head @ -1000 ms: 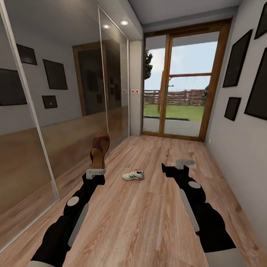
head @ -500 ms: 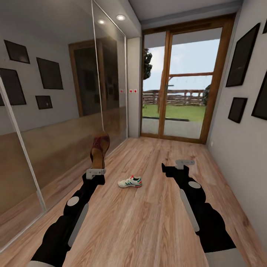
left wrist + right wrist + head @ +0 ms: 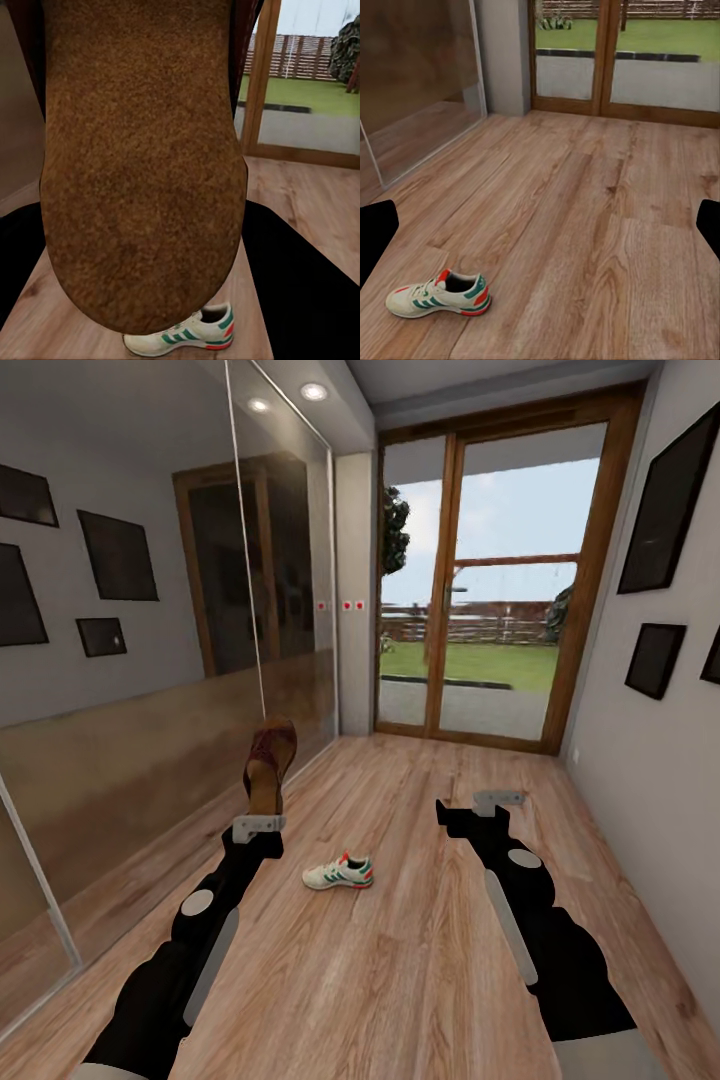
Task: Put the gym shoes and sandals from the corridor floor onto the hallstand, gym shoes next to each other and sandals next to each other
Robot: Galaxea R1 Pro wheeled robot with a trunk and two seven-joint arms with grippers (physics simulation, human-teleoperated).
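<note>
Since the earlier frames my head view has advanced down the corridor: the gym shoe (image 3: 338, 873) now sits lower and nearer in the picture, and the mirrored wardrobe panels (image 3: 130, 660) have slid leftward; this is my camera's travel, not the shoe's. Both arms keep the same raised pose in front of me.

Left gripper (image 3: 262, 812): I hold it closed on a brown sandal (image 3: 268, 768), which stands upright above the wrist, toe strap uppermost. In the left wrist view the sandal's fuzzy brown sole (image 3: 142, 165) covers most of the picture, the two dark fingers (image 3: 300, 292) flanking it, and the gym shoe (image 3: 184, 336) shows beyond its lower edge.

Right gripper (image 3: 452, 818): I carry nothing in it. In the right wrist view its two dark fingertips (image 3: 375, 240) lie at opposite edges of the picture, so the jaws stand wide apart, with bare planks between them.

The gym shoe, white with green stripes and red-orange accents, lies on its sole on the corridor floor (image 3: 420, 960), between my two arms and nearer the left one, toe pointing toward the mirrored wall. In the right wrist view it (image 3: 439, 294) rests on the wood planks (image 3: 585, 225), well apart from either finger.

At the corridor's end stands a wood-framed glass door (image 3: 490, 580) with lawn and fence beyond. Dark picture frames (image 3: 665, 510) hang on the right wall.
</note>
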